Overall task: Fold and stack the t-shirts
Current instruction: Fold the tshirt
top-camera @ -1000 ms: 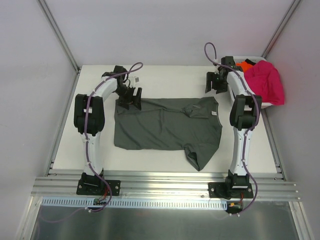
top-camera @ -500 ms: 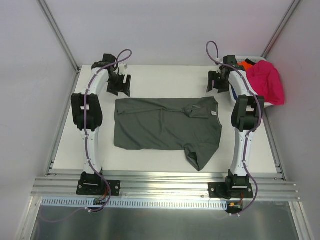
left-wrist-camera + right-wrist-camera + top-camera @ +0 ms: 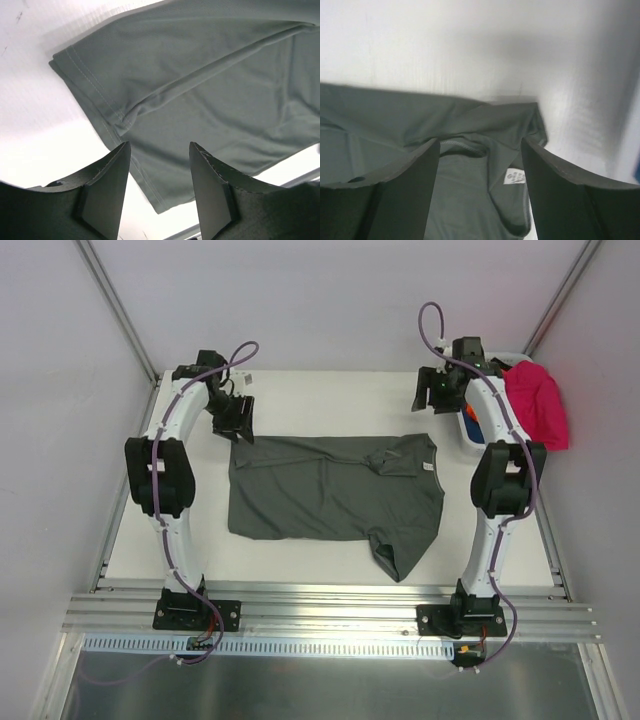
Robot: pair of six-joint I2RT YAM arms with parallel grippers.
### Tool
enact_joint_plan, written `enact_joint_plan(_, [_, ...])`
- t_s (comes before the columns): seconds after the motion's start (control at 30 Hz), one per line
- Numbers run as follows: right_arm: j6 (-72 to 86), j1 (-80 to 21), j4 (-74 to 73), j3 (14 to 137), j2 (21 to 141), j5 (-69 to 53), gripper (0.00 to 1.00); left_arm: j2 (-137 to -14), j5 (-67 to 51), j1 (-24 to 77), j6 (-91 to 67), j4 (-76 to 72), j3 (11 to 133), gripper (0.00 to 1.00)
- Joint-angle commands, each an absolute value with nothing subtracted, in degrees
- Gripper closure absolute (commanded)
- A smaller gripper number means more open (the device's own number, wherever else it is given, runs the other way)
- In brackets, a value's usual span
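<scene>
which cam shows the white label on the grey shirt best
Right wrist: the white label sits large beside the collar of the grey shirt. The top view shows it as a tiny speck; the left wrist view shows only the shirt's hemmed corner.

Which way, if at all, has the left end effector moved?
Yes: the left end effector has shifted left, off the grey t-shirt, toward the table's left edge.

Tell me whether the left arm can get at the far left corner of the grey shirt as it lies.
Likely yes. The left gripper hangs close over that corner of the grey shirt, fingers apart and empty, and nothing lies on the cloth there.
</scene>
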State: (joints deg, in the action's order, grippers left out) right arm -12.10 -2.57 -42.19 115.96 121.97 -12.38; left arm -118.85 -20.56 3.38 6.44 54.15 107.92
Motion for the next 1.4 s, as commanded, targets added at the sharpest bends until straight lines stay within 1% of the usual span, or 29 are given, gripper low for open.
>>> enact_joint_plan(0.0, [-9.41,-6.05,-43.15,114.0,118.31,-16.96,0.31,-115.66,-23.2,2.2,5.71,57.48,107.4,0.5])
enact_joint_plan(0.1, [-7.3,-8.69,-43.68,109.52,117.69,-20.03,0.33,-115.75,-23.64,2.02,5.62,57.92,106.97,0.49])
enact_joint_plan(0.2, [-6.25,-11.15,-43.95,104.69,117.42,-22.14,0.39,-115.49,-23.99,2.02,5.54,58.01,105.82,0.48])
enact_joint_plan(0.23, [-6.07,-11.68,-43.95,102.94,117.6,-22.67,0.42,-115.31,-24.08,2.02,5.54,58.18,105.47,0.49])
enact_joint_plan(0.37, [-6.15,-13.53,-44.47,99.94,117.77,-23.55,0.46,-115.31,-23.82,2.02,5.8,58.88,104.85,0.47])
enact_joint_plan(0.63, [-6.94,-14.06,-44.65,101.42,119.09,-22.94,0.56,-116.19,-24.17,1.85,5.8,59.5,104.77,0.47])
enact_joint_plan(0.87, [-8.43,-14.06,-43.95,102.04,120.32,-22.32,0.59,-116.72,-24.7,1.67,6.33,60.47,104.59,0.47])
enact_joint_plan(0.97, [-9.05,-14.06,-43.94,102.39,120.94,-23.02,0.71,-116.72,-24.87,1.58,6.24,60.91,104.41,0.47])
enact_joint_plan(1.0, [-9.14,-14.06,-43.95,102.65,121.02,-22.94,0.76,-116.72,-25.4,1.58,6.15,61.0,104.41,0.48])
enact_joint_plan(1.07, [-9.32,-14.06,-44.03,103.01,121.29,-23.29,0.81,-116.63,-25.58,1.58,6.15,60.91,103.98,0.48])
enact_joint_plan(1.1, [-9.49,-14.06,-44.03,103.09,121.2,-23.38,0.87,-116.54,-25.66,1.58,6.07,61.0,103.71,0.48])
enact_joint_plan(1.2, [-9.84,-14.06,-43.86,102.92,120.76,-23.2,0.99,-116.11,-26.37,1.58,6.06,61.08,102.75,0.48])
enact_joint_plan(1.37, [-10.19,-14.06,-43.33,101.52,120.15,-22.85,0.99,-116.89,-25.84,1.58,5.89,61.08,102.04,0.47])
